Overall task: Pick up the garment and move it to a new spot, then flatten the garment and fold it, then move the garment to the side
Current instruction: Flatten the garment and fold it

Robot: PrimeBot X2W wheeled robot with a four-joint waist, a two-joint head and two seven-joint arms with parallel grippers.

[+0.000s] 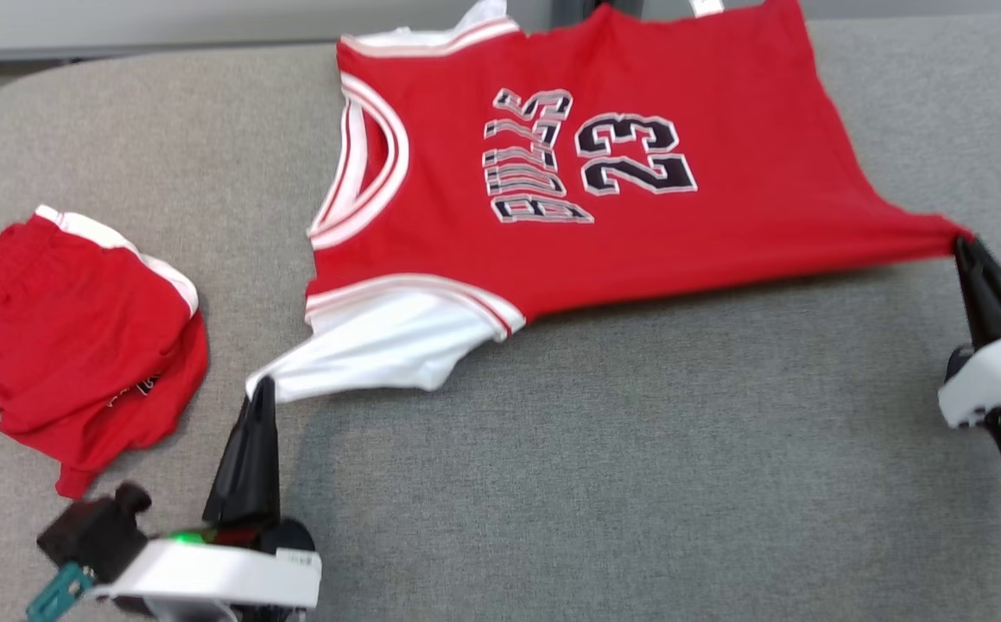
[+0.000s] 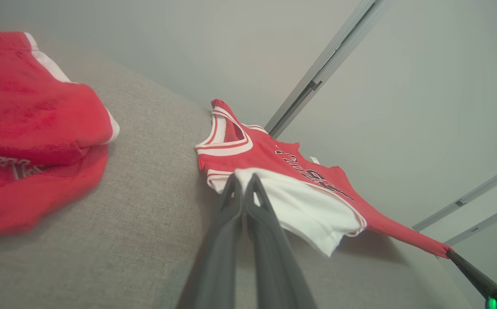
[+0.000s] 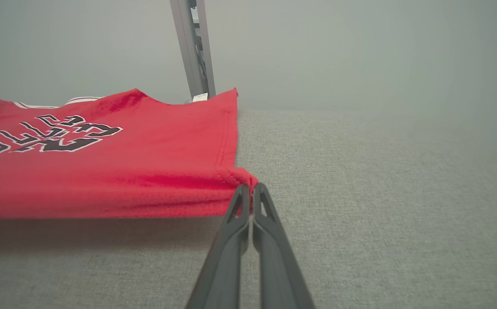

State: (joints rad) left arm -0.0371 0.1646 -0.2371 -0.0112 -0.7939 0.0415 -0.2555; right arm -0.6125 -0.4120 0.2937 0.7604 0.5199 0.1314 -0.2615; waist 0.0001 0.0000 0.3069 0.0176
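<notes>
A red basketball jersey (image 1: pixel 725 199) with white sleeves, lettering and the number 23 is stretched out over the grey cushion (image 1: pixel 638 449), its near edge lifted above the surface. My left gripper (image 1: pixel 260 389) is shut on the tip of its white sleeve (image 2: pixel 312 206) at the lower left. My right gripper (image 1: pixel 965 244) is shut on the jersey's red bottom corner (image 3: pixel 242 178) at the right. In the left wrist view the right gripper's dark fingers (image 2: pixel 471 272) hold the far corner. The jersey (image 3: pixel 102 171) hangs taut between the two grips.
A crumpled pair of red shorts (image 1: pixel 60 337) with white trim lies at the cushion's left end, close to my left arm. Bare grey cushion stretches in front of the jersey. A pale wall and a metal post (image 3: pixel 192 47) stand behind.
</notes>
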